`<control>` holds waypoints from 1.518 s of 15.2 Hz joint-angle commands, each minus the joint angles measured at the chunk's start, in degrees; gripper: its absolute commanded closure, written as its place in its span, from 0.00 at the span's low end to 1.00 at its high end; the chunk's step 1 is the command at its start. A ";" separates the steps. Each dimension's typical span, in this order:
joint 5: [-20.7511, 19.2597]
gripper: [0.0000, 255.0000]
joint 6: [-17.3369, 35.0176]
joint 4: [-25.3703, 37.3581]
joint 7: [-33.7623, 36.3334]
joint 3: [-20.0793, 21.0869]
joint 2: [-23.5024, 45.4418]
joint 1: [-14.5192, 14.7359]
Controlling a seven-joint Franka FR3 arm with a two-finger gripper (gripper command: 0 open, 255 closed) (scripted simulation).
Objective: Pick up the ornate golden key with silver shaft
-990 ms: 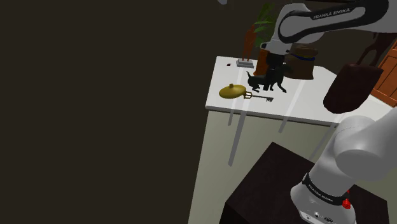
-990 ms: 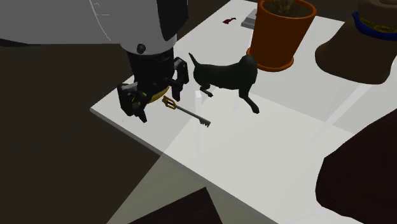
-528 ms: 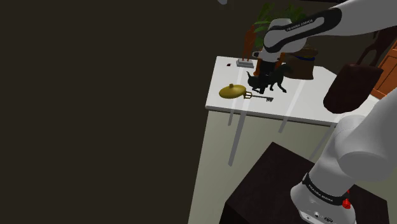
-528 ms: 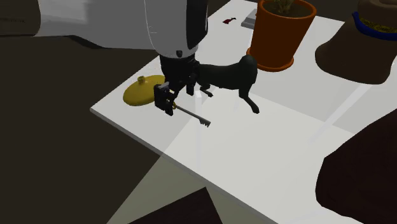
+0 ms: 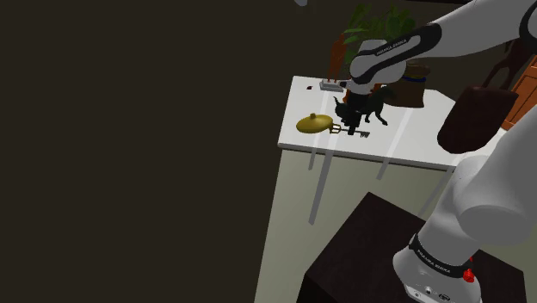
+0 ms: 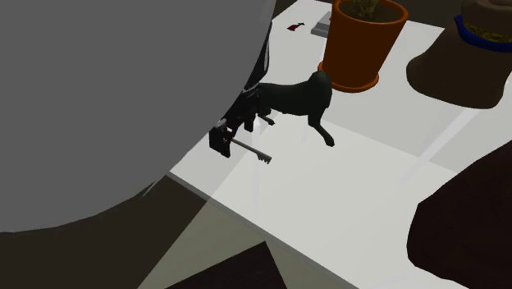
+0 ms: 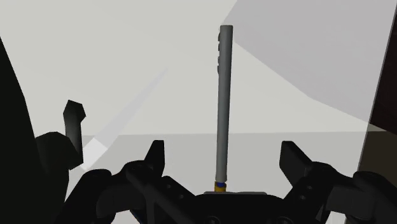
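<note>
The key lies flat on the white table (image 5: 413, 138), near its front edge. Its grey shaft (image 7: 222, 108) runs straight away from my hand, and a bit of gold and blue shows at its near end. My gripper (image 7: 222, 162) is open and low over the key's bow end, one finger on each side of the shaft, neither touching it. In the second exterior view the gripper (image 6: 226, 139) hides the bow, and the shaft with its toothed tip (image 6: 254, 153) pokes out. From the shoulder view the gripper (image 5: 352, 127) sits over the key (image 5: 362, 134).
A black dog figure (image 6: 291, 97) stands just behind the key. A golden domed lid (image 5: 314, 124) lies beside the bow. Further back are an orange plant pot (image 6: 361, 45) and a brown hat (image 6: 472, 57). My arm's grey bulk (image 6: 123, 107) blocks the second exterior view's left.
The gripper has come down onto the key's bow end, fingers now straddling the shaft. The arm swung closer to the second exterior camera, covering the golden lid there.
</note>
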 commanded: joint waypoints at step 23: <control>-1.78 1.00 -8.02 4.94 1.72 1.30 -3.65 -0.15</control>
